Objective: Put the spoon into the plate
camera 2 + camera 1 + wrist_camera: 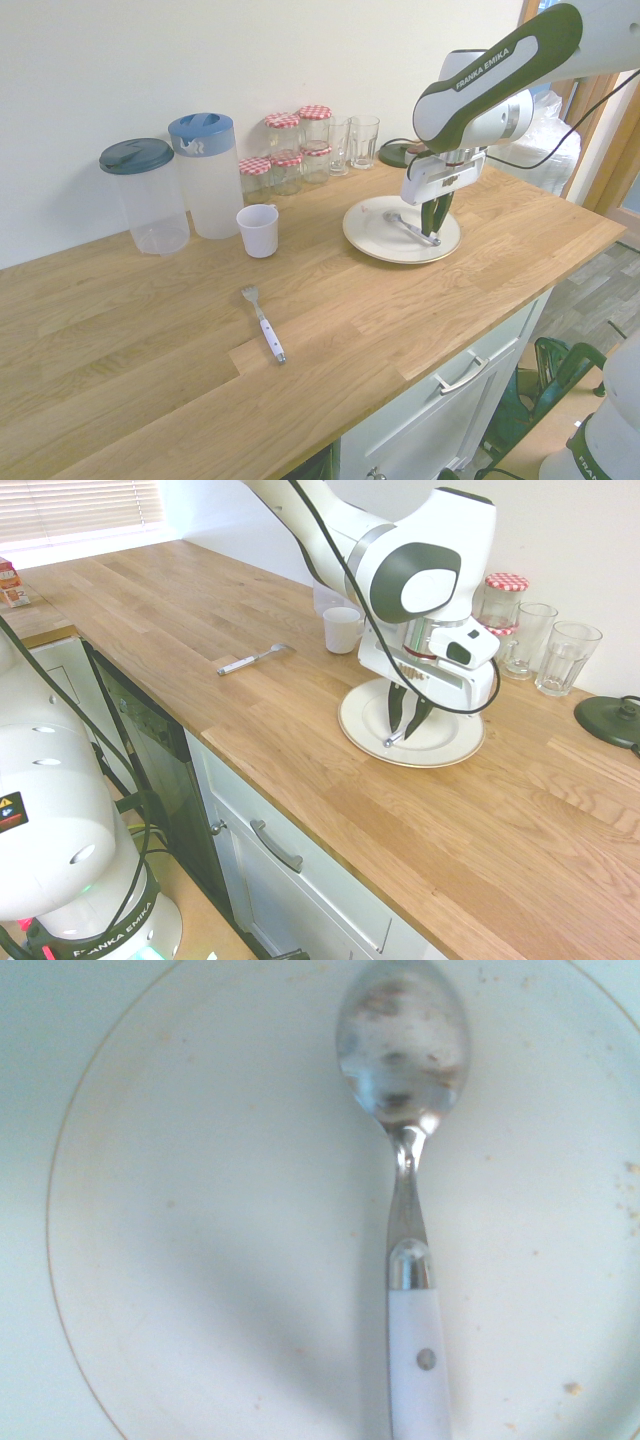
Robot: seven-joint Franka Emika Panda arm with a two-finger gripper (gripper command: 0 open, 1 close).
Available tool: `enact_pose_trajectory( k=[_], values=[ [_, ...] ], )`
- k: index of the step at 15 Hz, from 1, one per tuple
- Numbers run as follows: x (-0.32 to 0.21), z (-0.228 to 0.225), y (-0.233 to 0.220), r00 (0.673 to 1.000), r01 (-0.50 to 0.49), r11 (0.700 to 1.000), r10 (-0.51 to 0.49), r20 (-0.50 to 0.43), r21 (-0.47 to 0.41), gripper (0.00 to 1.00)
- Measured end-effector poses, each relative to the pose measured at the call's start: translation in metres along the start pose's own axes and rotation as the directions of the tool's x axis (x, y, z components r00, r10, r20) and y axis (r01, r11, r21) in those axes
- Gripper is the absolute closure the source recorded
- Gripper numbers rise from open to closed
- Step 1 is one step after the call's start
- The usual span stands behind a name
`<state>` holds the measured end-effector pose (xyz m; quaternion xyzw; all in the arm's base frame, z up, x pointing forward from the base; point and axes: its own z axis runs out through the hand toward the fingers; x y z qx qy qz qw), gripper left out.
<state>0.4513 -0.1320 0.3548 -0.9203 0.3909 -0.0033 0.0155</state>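
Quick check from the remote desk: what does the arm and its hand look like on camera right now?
White glossy arm with dark grey joint panels, one lettered FRANKA EMIKA. A black cable runs along it. The hand has a white body and two dark tapering fingers.

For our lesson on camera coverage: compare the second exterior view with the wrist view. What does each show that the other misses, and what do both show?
Second exterior view only: the gripper over the plate, a fork on the wooden counter, a white cup, two lidded pitchers, jars and glasses.
Wrist view only: crumbs on the plate and a rivet in the spoon's white handle.
Both: the spoon and the gold-rimmed plate.
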Motion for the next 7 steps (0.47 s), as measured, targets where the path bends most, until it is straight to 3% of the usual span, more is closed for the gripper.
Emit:
enact_pose_trajectory(
  k=[3,7],
  values=[
    [-0.001,-0.003,-0.002,1.0,0.003,1.0,-0.003,-0.005,0.003,0.0],
    [-0.038,-0.069,-0.014,0.999,0.037,0.999,-0.037,-0.03,-0.001,0.0]
  ],
)
